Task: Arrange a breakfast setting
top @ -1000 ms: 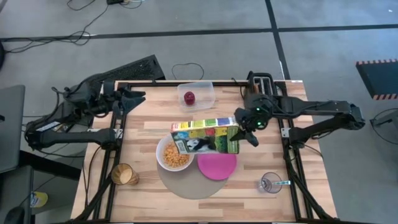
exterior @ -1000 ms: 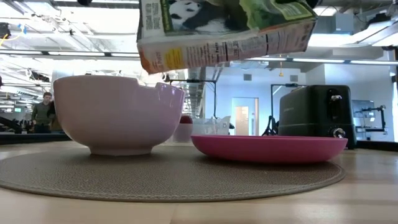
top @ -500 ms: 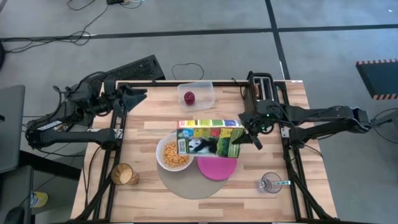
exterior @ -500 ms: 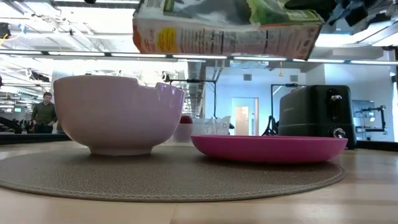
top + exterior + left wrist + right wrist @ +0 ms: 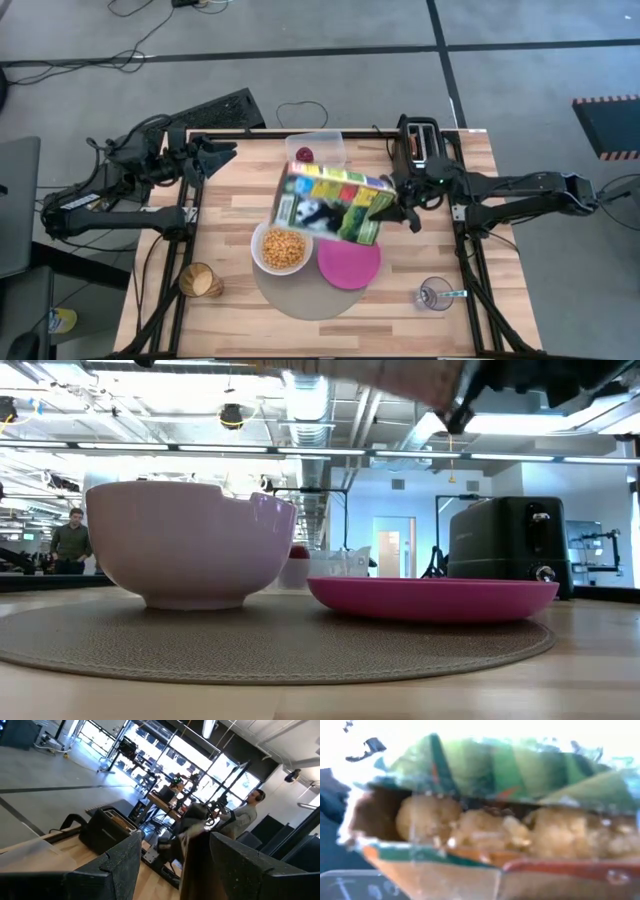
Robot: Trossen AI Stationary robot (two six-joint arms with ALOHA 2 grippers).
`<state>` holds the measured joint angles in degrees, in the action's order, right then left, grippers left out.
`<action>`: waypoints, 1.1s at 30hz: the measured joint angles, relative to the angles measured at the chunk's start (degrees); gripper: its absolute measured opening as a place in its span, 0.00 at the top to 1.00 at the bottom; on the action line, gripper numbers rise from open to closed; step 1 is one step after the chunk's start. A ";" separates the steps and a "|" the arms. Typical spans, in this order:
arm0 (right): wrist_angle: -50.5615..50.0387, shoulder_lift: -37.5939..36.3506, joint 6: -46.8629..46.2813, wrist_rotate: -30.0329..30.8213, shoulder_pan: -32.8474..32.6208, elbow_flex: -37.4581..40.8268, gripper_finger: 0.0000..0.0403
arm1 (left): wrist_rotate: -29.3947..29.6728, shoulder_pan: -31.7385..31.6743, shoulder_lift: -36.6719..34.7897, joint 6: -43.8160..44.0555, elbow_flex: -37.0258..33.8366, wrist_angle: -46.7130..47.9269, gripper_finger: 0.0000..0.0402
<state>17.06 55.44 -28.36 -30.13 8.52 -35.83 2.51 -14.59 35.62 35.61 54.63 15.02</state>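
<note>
Right gripper (image 5: 397,207) clamped on one end of a glossy green printed cardboard cereal box (image 5: 330,203), held tilted in the air over the middle of the wooden-plank table (image 5: 240,200); open flap end in the right wrist view full of lumpy golden cereal. Round, flat, woven grey-brown mat (image 5: 300,298) near the front edge. On its left part, smooth deep white bowl (image 5: 281,249) holding orange-yellow cereal; beside it on the right part, shallow round magenta plate (image 5: 349,265), bare. Small red apple (image 5: 303,154) inside a clear square plastic tub (image 5: 318,148) at the back edge. Boxy black toaster (image 5: 425,142) at the back right corner. Clear glass (image 5: 434,295) with teal-handled spoon (image 5: 452,294) at the front right corner. Brown rounded cup (image 5: 199,281) at the front left corner. Left gripper (image 5: 222,155) off the back left corner, fingers parted, holding nothing.
</note>
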 joint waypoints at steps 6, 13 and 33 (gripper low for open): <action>5.08 0.00 -2.75 -0.04 2.28 -1.84 0.61 | 1.44 -0.02 0.02 -0.95 0.00 -0.77 0.45; 5.01 0.04 -3.32 0.33 2.48 -3.69 0.61 | 1.40 0.00 0.02 -2.68 0.00 -1.39 0.44; 22.18 15.90 -5.70 10.59 5.59 -19.16 0.62 | -9.97 0.00 8.74 -10.99 0.00 -10.63 0.06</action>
<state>39.23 71.34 -34.06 -19.54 14.12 -55.00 -7.46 -14.59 44.35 24.62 54.63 4.39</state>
